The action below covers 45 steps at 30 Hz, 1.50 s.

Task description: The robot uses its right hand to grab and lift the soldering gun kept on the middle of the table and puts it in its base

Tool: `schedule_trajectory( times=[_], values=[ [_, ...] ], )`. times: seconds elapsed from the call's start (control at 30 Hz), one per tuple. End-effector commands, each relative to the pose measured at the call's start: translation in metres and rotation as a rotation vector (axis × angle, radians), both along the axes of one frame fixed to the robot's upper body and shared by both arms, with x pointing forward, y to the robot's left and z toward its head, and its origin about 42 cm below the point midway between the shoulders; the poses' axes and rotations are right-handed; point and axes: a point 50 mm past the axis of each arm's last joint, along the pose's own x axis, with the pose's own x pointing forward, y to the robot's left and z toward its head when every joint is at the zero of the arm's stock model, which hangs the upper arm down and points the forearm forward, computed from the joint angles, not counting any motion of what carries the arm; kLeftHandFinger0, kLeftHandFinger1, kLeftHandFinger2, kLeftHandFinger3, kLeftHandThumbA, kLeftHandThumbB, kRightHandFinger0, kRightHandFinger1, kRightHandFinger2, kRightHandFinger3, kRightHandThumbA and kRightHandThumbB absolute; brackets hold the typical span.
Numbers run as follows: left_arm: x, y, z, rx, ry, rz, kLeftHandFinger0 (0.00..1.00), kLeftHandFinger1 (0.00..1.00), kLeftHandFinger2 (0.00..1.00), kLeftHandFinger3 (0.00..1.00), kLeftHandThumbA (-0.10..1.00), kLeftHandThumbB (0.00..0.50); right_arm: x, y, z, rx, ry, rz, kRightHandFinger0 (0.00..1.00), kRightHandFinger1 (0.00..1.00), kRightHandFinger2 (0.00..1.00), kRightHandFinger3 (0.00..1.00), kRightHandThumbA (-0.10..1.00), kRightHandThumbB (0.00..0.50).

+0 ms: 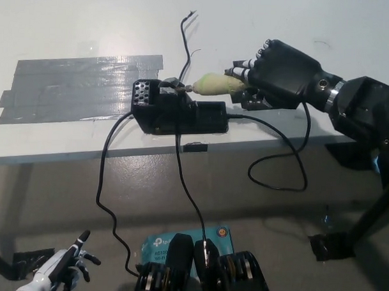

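Observation:
The soldering gun has a pale yellow-green handle and a thin metal tip pointing left. My black right hand is shut on the handle's right end, well above the white table. The tip reaches the holder on top of the black base, which sits near the table's front edge; whether it touches is hard to tell. A black cable hangs from the gun over the table edge. My white left hand rests low at the bottom left with fingers spread.
A grey tape patch covers the table left of the base. Black wires run from the base up the table and down to the floor. A teal box lies on the floor below.

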Motion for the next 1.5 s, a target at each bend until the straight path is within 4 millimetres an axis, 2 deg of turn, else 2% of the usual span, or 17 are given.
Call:
schedule_trajectory(
  times=[0.0, 0.17, 0.2, 0.23, 0.33, 0.37, 0.43, 0.5, 0.57, 0.7, 0.73, 0.83, 0.93, 1.03, 1.07, 1.2, 1.47],
  values=[
    [0.008, 0.003, 0.013, 0.007, -0.032, -0.027, 0.00, 0.01, 0.23, 0.47, 1.00, 0.500, 0.006, 0.002, 0.036, 0.007, -0.064, 0.024, 0.00, 0.00, 0.13, 0.31, -0.10, 0.105],
    [0.010, 0.003, 0.012, 0.005, -0.030, -0.027, 0.00, 0.03, 0.27, 0.49, 1.00, 0.500, 0.010, 0.011, 0.042, 0.021, -0.101, 0.056, 0.00, 0.00, 0.11, 0.36, -0.10, 0.120],
    [0.010, 0.003, 0.012, 0.005, -0.030, -0.026, 0.00, 0.03, 0.27, 0.49, 1.00, 0.500, 0.011, 0.013, 0.043, 0.023, -0.098, 0.055, 0.00, 0.00, 0.15, 0.36, -0.10, 0.109],
    [0.010, 0.004, 0.011, 0.006, -0.032, -0.028, 0.00, 0.02, 0.27, 0.49, 1.00, 0.500, 0.012, 0.016, 0.043, 0.022, -0.104, 0.062, 0.00, 0.00, 0.34, 0.38, -0.10, 0.126],
    [0.008, 0.003, 0.010, 0.002, -0.035, -0.022, 0.00, 0.00, 0.26, 0.49, 1.00, 0.500, 0.011, 0.022, 0.044, -0.002, -0.118, 0.082, 0.00, 0.00, 0.15, 0.45, -0.10, 0.123],
    [0.008, 0.004, 0.011, 0.003, -0.035, -0.022, 0.00, 0.00, 0.26, 0.50, 1.00, 0.500, 0.012, 0.024, 0.045, -0.002, -0.120, 0.087, 0.00, 0.00, 0.20, 0.45, -0.10, 0.103],
    [0.009, 0.003, 0.012, 0.004, -0.034, -0.028, 0.00, 0.00, 0.25, 0.51, 1.00, 0.500, 0.014, 0.026, 0.045, -0.007, -0.118, 0.086, 0.00, 0.00, 0.01, 0.41, -0.10, 0.116],
    [0.009, 0.003, 0.012, 0.004, -0.033, -0.030, 0.00, 0.00, 0.25, 0.52, 1.00, 0.500, 0.015, 0.027, 0.045, -0.016, -0.119, 0.090, 0.00, 0.00, 0.12, 0.41, -0.10, 0.120],
    [0.009, 0.003, 0.013, 0.004, -0.038, -0.031, 0.00, 0.00, 0.24, 0.48, 1.00, 0.500, 0.016, 0.029, 0.046, -0.025, -0.124, 0.095, 0.00, 0.00, 0.00, 0.38, -0.10, 0.145],
    [0.010, 0.002, 0.015, 0.000, -0.033, -0.029, 0.00, 0.00, 0.24, 0.49, 1.00, 0.500, 0.016, 0.031, 0.046, -0.040, -0.140, 0.104, 0.00, 0.00, 0.00, 0.32, -0.10, 0.159],
    [0.009, 0.003, 0.015, 0.003, -0.036, -0.034, 0.00, 0.00, 0.26, 0.53, 1.00, 0.500, 0.016, 0.033, 0.043, -0.028, -0.140, 0.117, 0.00, 0.00, 0.10, 0.24, -0.10, 0.157],
    [0.012, 0.001, 0.015, 0.005, -0.045, -0.040, 0.00, 0.00, 0.24, 0.50, 1.00, 0.500, 0.017, 0.034, 0.036, -0.027, -0.114, 0.104, 0.00, 0.00, 0.01, 0.10, -0.10, 0.092],
    [0.011, 0.000, 0.015, 0.011, -0.037, -0.038, 0.00, 0.00, 0.26, 0.51, 1.00, 0.500, 0.017, 0.038, 0.033, -0.037, -0.078, 0.077, 0.00, 0.00, 0.22, 0.12, -0.10, 0.049],
    [0.009, -0.001, 0.015, 0.009, -0.033, -0.040, 0.00, 0.00, 0.25, 0.51, 1.00, 0.500, 0.016, 0.040, 0.030, -0.030, -0.076, 0.085, 0.00, 0.00, 0.27, 0.08, -0.10, 0.024],
    [0.009, -0.002, 0.015, 0.010, -0.034, -0.038, 0.00, 0.00, 0.23, 0.51, 1.00, 0.500, 0.017, 0.042, 0.028, -0.031, -0.064, 0.077, 0.00, 0.01, 0.41, 0.22, -0.10, 0.030],
    [0.010, -0.003, 0.013, 0.011, -0.035, -0.047, 0.00, 0.00, 0.24, 0.50, 1.00, 0.500, 0.017, 0.044, 0.023, -0.009, -0.059, 0.086, 0.00, 0.00, 0.15, 0.31, -0.10, 0.069],
    [0.016, -0.009, 0.016, 0.012, -0.042, -0.051, 0.00, 0.00, 0.21, 0.50, 1.00, 0.500, 0.022, 0.054, 0.021, 0.001, -0.098, 0.106, 0.00, 0.00, 0.11, 0.22, -0.10, 0.093]
  ],
)
